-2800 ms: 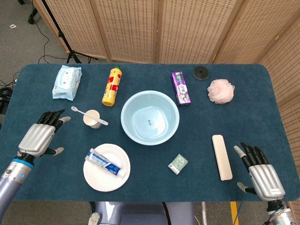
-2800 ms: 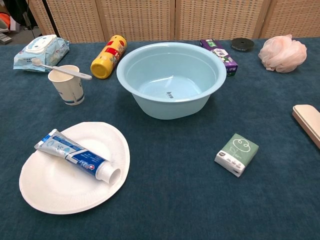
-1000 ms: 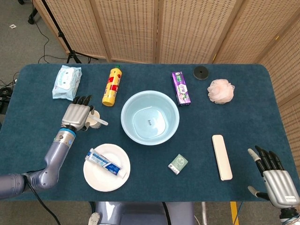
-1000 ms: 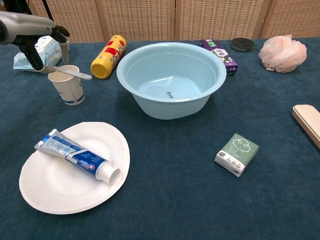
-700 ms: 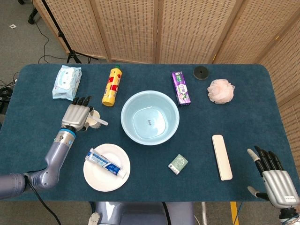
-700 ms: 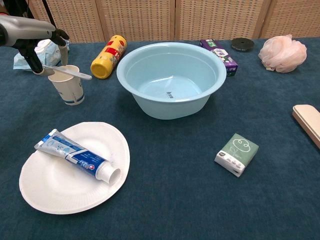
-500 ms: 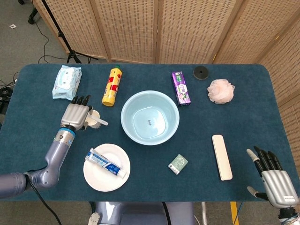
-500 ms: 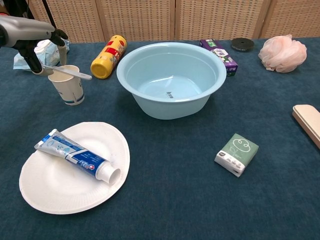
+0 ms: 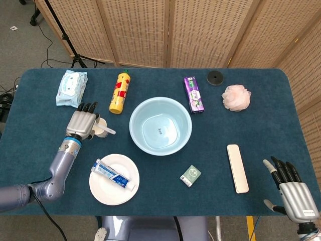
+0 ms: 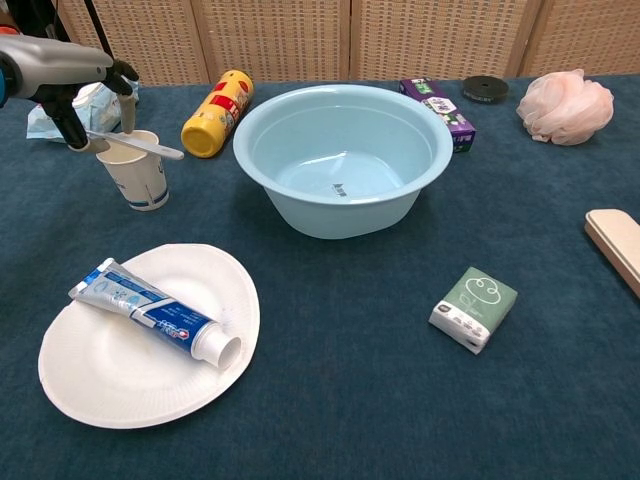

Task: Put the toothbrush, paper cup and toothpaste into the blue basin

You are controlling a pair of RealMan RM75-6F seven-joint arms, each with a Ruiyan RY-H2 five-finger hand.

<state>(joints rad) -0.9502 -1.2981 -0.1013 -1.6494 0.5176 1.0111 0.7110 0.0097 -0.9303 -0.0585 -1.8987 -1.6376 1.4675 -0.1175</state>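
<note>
Capped toothpaste (image 9: 113, 174) lies diagonally.

Toothbrush (image 10: 140, 146) across upright paper cup (image 10: 133, 172); toothpaste (image 10: 155, 312) lying flat; blue basin (image 10: 342, 156) empty.

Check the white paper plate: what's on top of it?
Only the toothpaste, lying flat with its cap toward the plate's right rim. The patch of plate under the tube is hidden.
</note>
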